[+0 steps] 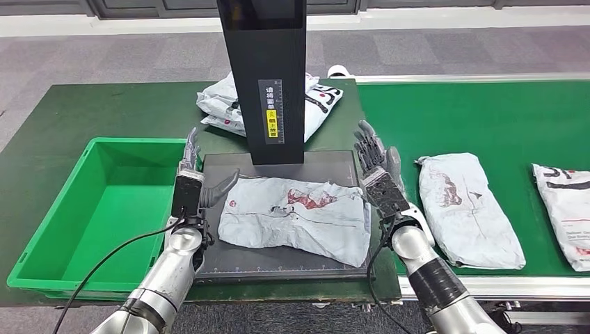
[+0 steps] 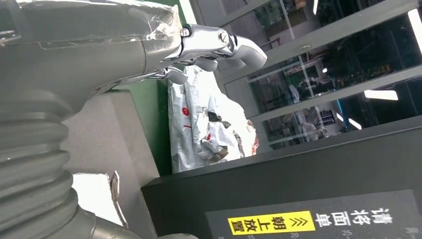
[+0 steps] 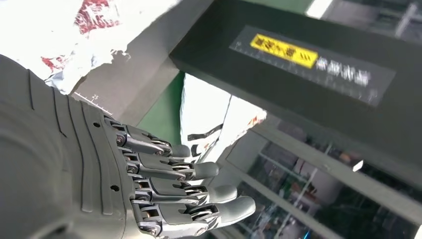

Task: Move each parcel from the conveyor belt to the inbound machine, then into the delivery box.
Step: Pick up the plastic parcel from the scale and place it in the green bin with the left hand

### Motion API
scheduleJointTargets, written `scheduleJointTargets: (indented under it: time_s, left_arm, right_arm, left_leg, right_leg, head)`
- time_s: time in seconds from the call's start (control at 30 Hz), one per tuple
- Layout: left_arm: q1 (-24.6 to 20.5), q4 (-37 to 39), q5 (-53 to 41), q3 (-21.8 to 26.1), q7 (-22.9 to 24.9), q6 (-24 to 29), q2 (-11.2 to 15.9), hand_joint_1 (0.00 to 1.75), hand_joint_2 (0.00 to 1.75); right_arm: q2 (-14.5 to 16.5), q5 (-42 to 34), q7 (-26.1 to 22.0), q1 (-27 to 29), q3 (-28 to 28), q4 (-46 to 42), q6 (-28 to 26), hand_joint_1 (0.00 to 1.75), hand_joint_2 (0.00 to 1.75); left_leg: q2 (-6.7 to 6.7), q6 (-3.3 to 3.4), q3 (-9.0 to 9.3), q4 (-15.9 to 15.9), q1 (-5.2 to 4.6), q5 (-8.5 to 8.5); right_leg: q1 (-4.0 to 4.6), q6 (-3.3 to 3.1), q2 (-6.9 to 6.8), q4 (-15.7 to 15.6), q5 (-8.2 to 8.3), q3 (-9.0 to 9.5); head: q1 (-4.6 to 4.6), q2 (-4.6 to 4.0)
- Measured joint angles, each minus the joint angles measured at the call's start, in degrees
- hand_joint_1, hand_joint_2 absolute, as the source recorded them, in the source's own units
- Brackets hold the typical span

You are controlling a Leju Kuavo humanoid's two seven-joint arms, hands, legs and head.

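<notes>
A crumpled white parcel (image 1: 296, 218) with red marks lies flat on the dark platform of the inbound machine (image 1: 229, 259), under its black post (image 1: 269, 76). My left hand (image 1: 193, 182) stands at the parcel's left edge, fingers spread and upright, its thumb reaching toward the parcel. At the parcel's right edge is my right hand (image 1: 379, 175), fingers straight and apart, holding nothing; the right wrist view shows these fingers (image 3: 169, 189) extended. Two more white parcels (image 1: 467, 209) (image 1: 567, 212) lie on the green conveyor belt (image 1: 487, 118) to the right. The green delivery box (image 1: 90, 209) stands empty on the left.
More white parcels lie behind the post on the green table; one also appears in the left wrist view as a white parcel (image 2: 199, 119). The belt's metal rail (image 1: 487, 287) runs along the front right.
</notes>
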Motion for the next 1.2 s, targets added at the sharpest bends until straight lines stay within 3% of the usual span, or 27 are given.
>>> scheduleJointTargets:
  time_s: [0.13,0.33,0.53,0.63,0.67,0.8,1.0,1.1,1.2]
  left_arm:
    - [-0.1,0.2,-4.7,-1.3,1.2,-3.4,0.0,0.0,1.75]
    - [-0.6,3.9,-19.1,-8.4,6.0,-4.8,0.3,0.0,1.75]
    - [-2.6,11.7,-41.9,-17.7,17.3,-1.6,0.8,0.0,1.75]
    - [-4.4,14.9,-49.1,-22.0,21.0,-4.7,0.8,0.0,1.75]
    - [-5.3,15.7,-50.8,-23.3,22.0,-6.7,0.8,0.05,1.75]
    - [-8.6,18.2,-54.4,-27.0,23.3,-14.5,0.6,1.75,1.75]
    - [-9.8,19.8,-54.7,-28.9,21.8,-17.1,0.6,1.75,1.75]
    - [-9.5,19.9,-53.1,-28.8,22.2,-13.2,0.6,1.75,1.75]
    - [-9.1,19.3,-51.4,-27.8,24.7,-5.7,0.4,1.75,1.75]
  right_arm:
    - [0.9,-1.5,-0.3,0.6,-1.0,1.1,0.3,0.0,1.75]
    - [2.0,-2.6,-0.1,0.6,-2.5,2.5,1.9,0.0,1.75]
    - [3.2,-2.9,-0.5,0.1,-4.4,4.2,3.0,0.0,1.75]
    - [4.0,-3.3,-0.9,-0.2,-5.5,5.5,3.9,0.0,1.75]
    - [4.2,-3.4,-1.0,-0.3,-5.8,5.9,4.2,0.0,1.75]
    - [5.0,-3.7,-1.1,-0.6,-6.6,6.9,5.4,0.0,1.75]
    - [5.5,-4.6,-0.9,-0.5,-8.4,7.9,5.3,0.0,1.75]
    - [5.5,-5.2,-2.0,0.1,-9.4,8.3,4.3,0.0,1.75]
    - [5.5,-5.9,-3.0,1.4,-10.5,8.4,3.2,0.0,1.75]
  left_leg:
    - [0.01,0.0,-0.02,0.0,-0.01,0.0]
    - [0.03,0.01,-0.08,0.0,-0.02,-0.01]
    - [0.03,0.01,-0.09,0.0,-0.02,-0.01]
    - [-0.13,0.02,-0.06,0.0,-0.02,-0.01]
    - [-0.24,0.03,0.0,0.0,-0.02,-0.01]
    - [-0.38,0.11,0.52,0.0,-0.04,-0.17]
    - [-0.37,0.14,1.04,0.0,-0.07,-0.26]
    - [-0.34,0.12,1.06,0.0,-0.07,-0.2]
    - [-0.26,0.06,0.95,0.0,-0.07,-0.15]
  right_leg:
    - [-0.01,0.0,0.01,0.0,0.0,-0.04]
    - [-0.02,0.0,0.01,0.0,0.0,-0.09]
    - [-0.02,0.0,0.01,0.0,0.0,-0.1]
    - [-0.02,0.04,-0.11,0.0,-0.04,0.02]
    - [-0.02,0.07,-0.19,0.0,-0.08,0.13]
    - [-0.05,0.18,-0.32,0.0,-0.34,0.78]
    - [-0.08,0.19,-0.33,0.0,-0.41,1.29]
    - [-0.07,0.17,-0.31,-0.1,-0.34,1.26]
    - [-0.07,0.11,-0.24,0.0,-0.23,1.08]
  head:
    - [-0.01,0.0]
    - [0.0,0.0]
    - [-0.01,0.01]
    - [-0.01,0.01]
    - [0.0,0.01]
    - [-0.01,0.0]
    - [0.0,0.01]
    - [0.0,0.01]
    - [0.0,0.0]
